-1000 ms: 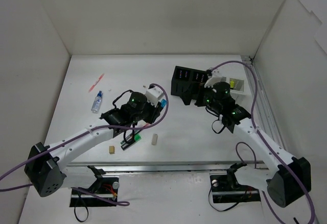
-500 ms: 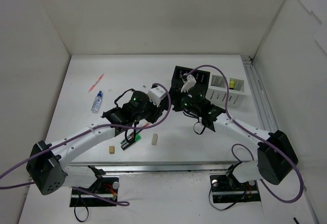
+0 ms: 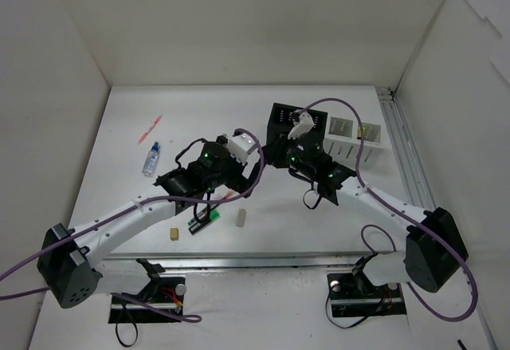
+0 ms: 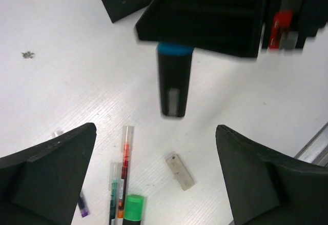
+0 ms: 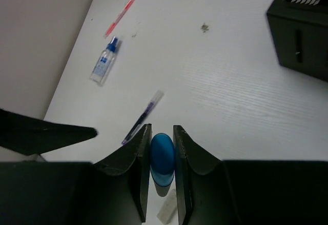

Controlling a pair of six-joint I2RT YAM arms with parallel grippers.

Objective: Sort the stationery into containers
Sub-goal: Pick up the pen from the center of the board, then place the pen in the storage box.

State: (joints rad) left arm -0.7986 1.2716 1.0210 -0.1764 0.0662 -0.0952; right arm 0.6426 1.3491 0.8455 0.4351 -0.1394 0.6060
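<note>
A black highlighter with a blue end (image 5: 162,158) hangs in the air, and my right gripper (image 5: 162,128) is shut on its blue cap. From the left wrist the same highlighter (image 4: 173,81) points down between the wide-open fingers of my left gripper (image 4: 155,128), which no longer touch it. In the top view the two grippers meet, left (image 3: 249,159) against right (image 3: 272,159), beside the black container (image 3: 299,123). The white container (image 3: 355,139) stands to its right. Below lie a green-ended highlighter (image 4: 132,209), thin pens (image 4: 124,168) and a beige eraser (image 4: 180,171).
A clear blue-capped bottle (image 3: 151,159) and a pink pen (image 3: 150,129) lie at the far left. A purple pen (image 5: 143,116) rests under the grippers. A second eraser (image 3: 173,234) sits near the front edge. White walls close in the table on three sides.
My right arm swung left from the white container to the left gripper and shut on the blue-ended highlighter. The left gripper opened and let it go.
</note>
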